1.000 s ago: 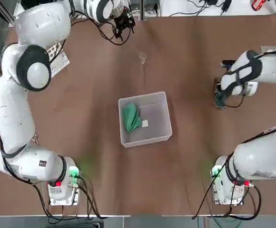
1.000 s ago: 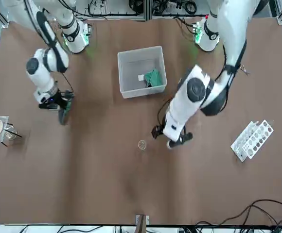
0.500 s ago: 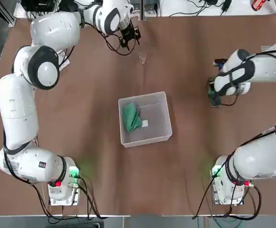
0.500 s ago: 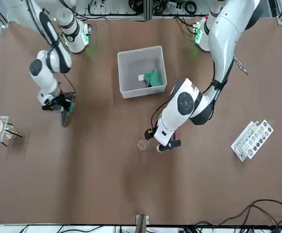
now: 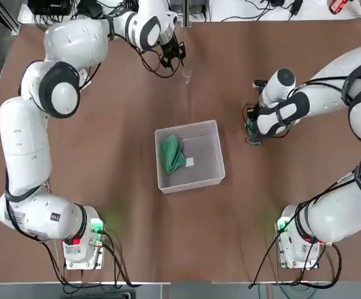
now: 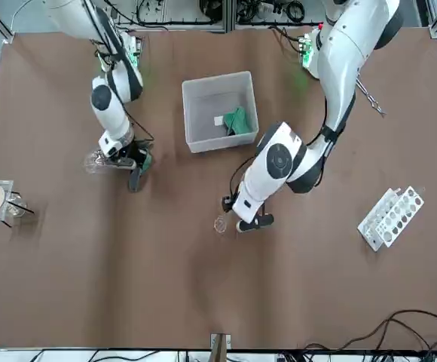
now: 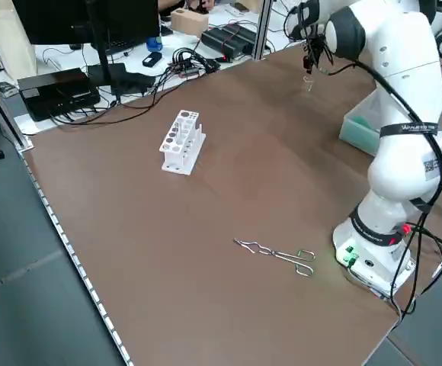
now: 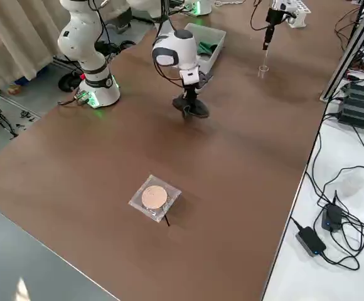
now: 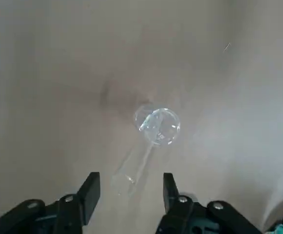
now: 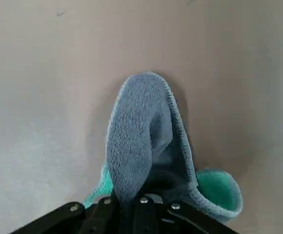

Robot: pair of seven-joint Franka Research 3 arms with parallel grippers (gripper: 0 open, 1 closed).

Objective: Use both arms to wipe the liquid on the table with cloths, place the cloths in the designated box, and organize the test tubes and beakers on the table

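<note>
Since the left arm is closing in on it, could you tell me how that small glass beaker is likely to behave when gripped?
The beaker is clear, thin-looking glass, so probably fragile and slippery between the left end effector fingers. It looks tiny and light, so a nudge may tip it. Its round rim suggests it would roll once on its side.

Two arms, glossy white rounded shells, dark grey joint rings
Left arm (image 5: pixel 25 143): black lettered band on link near base
Right arm (image 5: pixel 348 212): same build
Bases: green lights, red indicator, black cables trailing
Left pincer (image 9: pixel 127 192): black fingers, silver screws
Right pincer (image 10: pixel 134 207): black, silver screws
</note>
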